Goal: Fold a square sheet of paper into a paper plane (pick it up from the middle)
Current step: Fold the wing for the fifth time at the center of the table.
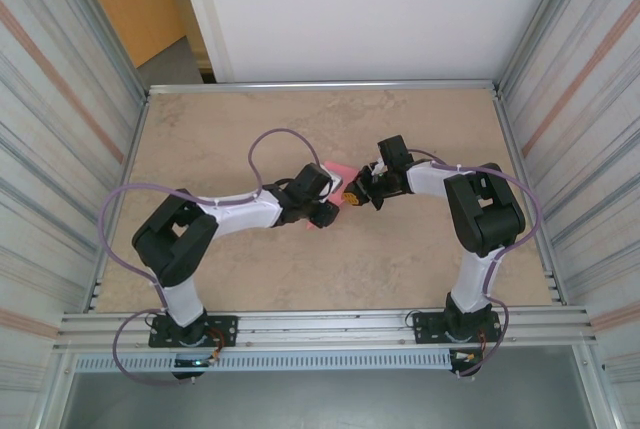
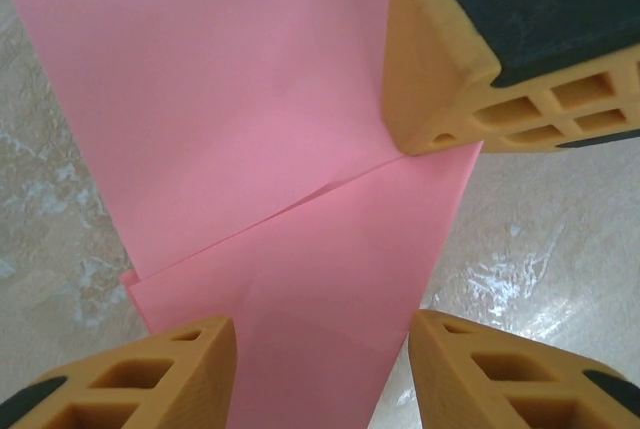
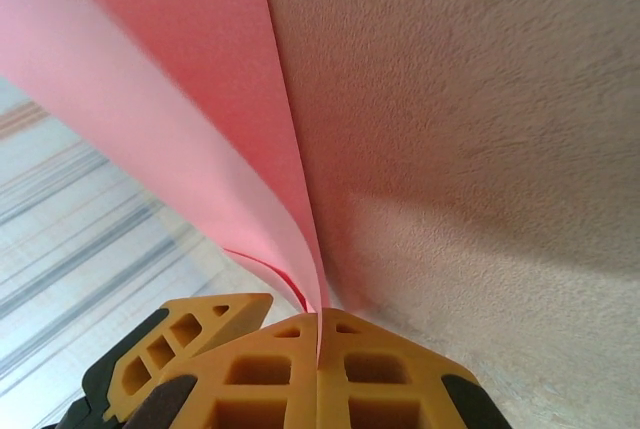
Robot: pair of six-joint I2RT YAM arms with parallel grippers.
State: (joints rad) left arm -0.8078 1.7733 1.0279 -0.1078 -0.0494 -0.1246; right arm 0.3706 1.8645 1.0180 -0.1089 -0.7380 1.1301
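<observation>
Right wrist view: the right fingers (image 3: 370, 379) are pressed together with the thin edge of the paper (image 3: 200, 99) caught in the seam between them. From the tips the sheet rises away in two curving layers, lifted off the bench (image 3: 480, 99), which lies just to one side. That pinch looks meant to hold the paper up and taut so the other arm can work a fold.

In the left wrist view the left fingers (image 2: 150, 379) stand apart, one on each side of the pink strip, which runs between and beyond them. I cannot tell whether they touch its side edges, and nothing shows them closed on it. Ahead of their tips a slanted layer edge crosses the paper, one ply over another, and a right fingertip sits on the far right border just past that line. By my reading the sheet is part-folded, not yet a dart.

From the top, both pairs of fingers meet mid-bench with the paper between them. Bare bench lies all round the fingers, and the walls (image 1: 60, 99) are well apart from them, so either arm has room to swing outward. The tight spot is between the two pairs of tips themselves.
</observation>
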